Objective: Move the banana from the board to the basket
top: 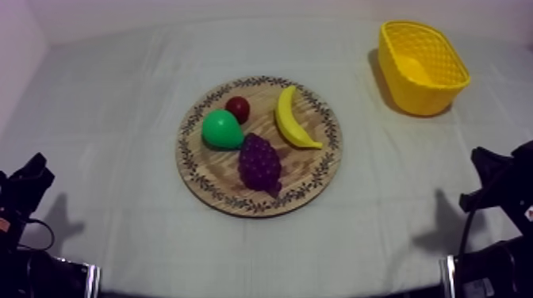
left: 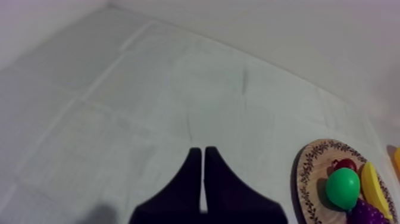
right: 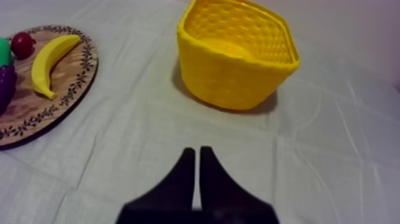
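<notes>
We are resting both arms at the near edge of the table (top: 119,119). The left tool (left: 202,152) is clenched on nothing near the left corner, and the right tool (right: 197,151) is clenched on nothing near the right corner. The banana (top: 294,119) is lying on the wooden board (top: 202,186) in the middle of the table, on the side of the board facing the right edge. The yellow basket (top: 412,91) is standing near the far right corner, well apart from the board.

We are judging the pick as not yet begun. The right tool seems the better choice, since it is facing both banana and basket. We are advising it to release its fingers first, then come down over the banana's thick middle with the fingers set across the curve, not along it. After closing, it should lift high enough to clear the basket's rim.

The grapes (top: 260,162) are lying near the banana's nearer end. The small red fruit (top: 237,108) and the pear (top: 221,129) are sitting farther toward the left edge. The inner finger is the one at risk of nudging the grapes. Between board and basket the cloth is lying bare.
</notes>
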